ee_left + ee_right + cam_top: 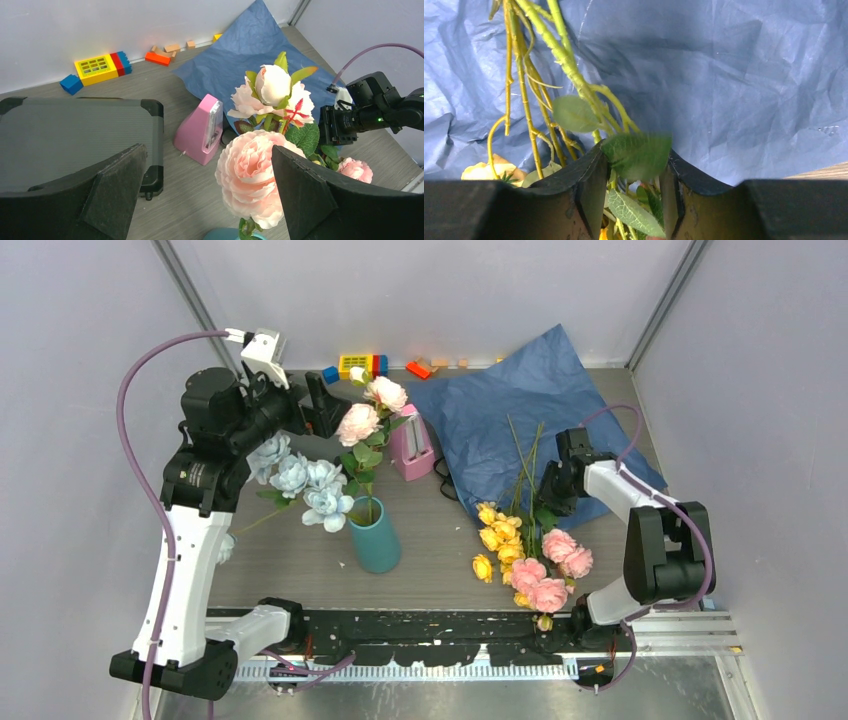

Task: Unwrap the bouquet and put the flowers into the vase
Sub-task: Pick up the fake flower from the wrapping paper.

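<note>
- Left end effector (208, 150), upper left of the top view: jaws wide, holding nothing. A pink bloom (250, 182) sits just beyond them, untouched.
- Blue blooms (300, 480) hang just left of the vase (375, 537). Whether their stems sit inside it I cannot tell.
- Vase at centre, upright, with the pink bloom's spray standing in it.
- Paper (510, 405) lies spread open at upper right, so unwrapping looks done.
- Bunch (520, 555) of yellow and pink lies on the desk (440, 560) right of centre, its stems (520, 455) pointing up over the paper.
- Right end effector (631, 167): jaws narrow around those stems and a leaf (636, 155). Whether they pinch, I cannot tell.
- Handling: likely light, with soft, crushable heads. The stems look thin, wiry and springy, apt to splay or slip. Best taken on the gathered stems just below the leaves, never on the heads.
</note>
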`<action>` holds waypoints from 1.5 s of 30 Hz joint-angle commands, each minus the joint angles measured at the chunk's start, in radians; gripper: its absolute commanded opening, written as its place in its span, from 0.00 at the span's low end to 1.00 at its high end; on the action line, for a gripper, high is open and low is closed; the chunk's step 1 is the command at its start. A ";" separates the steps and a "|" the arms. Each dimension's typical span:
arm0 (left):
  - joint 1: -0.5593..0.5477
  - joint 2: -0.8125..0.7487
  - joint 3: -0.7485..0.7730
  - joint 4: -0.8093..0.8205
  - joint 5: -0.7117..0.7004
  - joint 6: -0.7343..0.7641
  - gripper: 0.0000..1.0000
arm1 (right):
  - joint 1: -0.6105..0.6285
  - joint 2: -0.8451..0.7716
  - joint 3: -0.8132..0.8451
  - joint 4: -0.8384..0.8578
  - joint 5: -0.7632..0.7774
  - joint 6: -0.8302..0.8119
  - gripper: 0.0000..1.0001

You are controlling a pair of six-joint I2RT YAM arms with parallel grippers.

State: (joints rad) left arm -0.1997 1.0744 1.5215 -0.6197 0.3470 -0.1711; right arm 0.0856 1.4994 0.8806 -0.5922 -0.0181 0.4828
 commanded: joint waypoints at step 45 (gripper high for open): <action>0.006 -0.097 -0.048 -0.007 -0.097 0.090 0.98 | -0.004 -0.184 0.303 -0.260 -0.051 -0.105 0.00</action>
State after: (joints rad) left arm -0.1997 1.0080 1.4902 -0.6548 0.2764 -0.1024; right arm 0.0830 1.3842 1.0996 -0.7937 -0.0540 0.3954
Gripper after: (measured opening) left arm 0.983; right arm 0.122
